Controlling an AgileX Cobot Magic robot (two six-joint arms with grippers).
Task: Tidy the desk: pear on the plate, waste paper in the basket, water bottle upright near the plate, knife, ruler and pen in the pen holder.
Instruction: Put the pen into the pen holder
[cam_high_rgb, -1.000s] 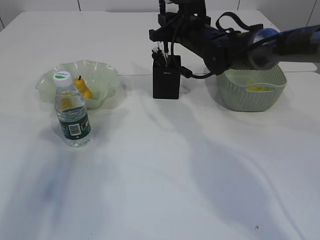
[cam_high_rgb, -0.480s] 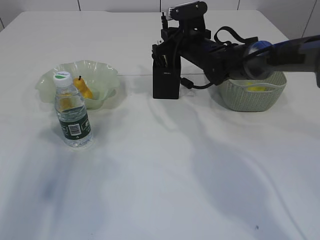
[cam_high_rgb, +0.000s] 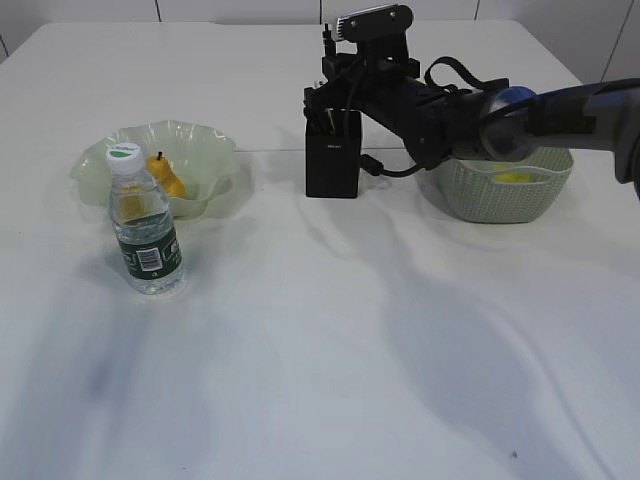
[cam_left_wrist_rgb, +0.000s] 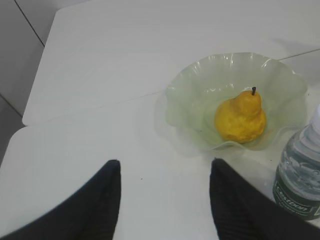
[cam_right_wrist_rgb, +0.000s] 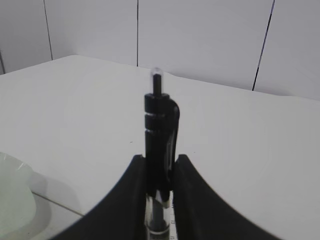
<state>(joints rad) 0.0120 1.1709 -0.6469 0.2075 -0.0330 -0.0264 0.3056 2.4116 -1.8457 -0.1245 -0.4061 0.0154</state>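
My right gripper (cam_right_wrist_rgb: 160, 159) is shut on a black pen (cam_right_wrist_rgb: 160, 125), held upright. In the exterior view this gripper (cam_high_rgb: 333, 100) hangs right over the black pen holder (cam_high_rgb: 333, 160), where dark items stick up. A clear ruler edge (cam_right_wrist_rgb: 172, 222) with scale marks shows behind the pen. The knife cannot be made out. The pear (cam_high_rgb: 166, 177) lies in the green ruffled plate (cam_high_rgb: 205, 150), and the water bottle (cam_high_rgb: 145, 225) stands upright in front of it. My left gripper (cam_left_wrist_rgb: 165, 167) is open and empty above the desk (cam_left_wrist_rgb: 100, 100), near the plate (cam_left_wrist_rgb: 200, 85) and pear (cam_left_wrist_rgb: 240, 117).
The sage green basket (cam_high_rgb: 500, 195) stands right of the pen holder, under my right arm, with something yellow (cam_high_rgb: 515, 177) inside. The bottle (cam_left_wrist_rgb: 300, 175) shows at the right edge of the left wrist view. A desk seam runs behind the plate.
My right gripper came down with the pen toward the pen holder, and is still moving down. The left gripper, plate, pear and bottle have not moved.
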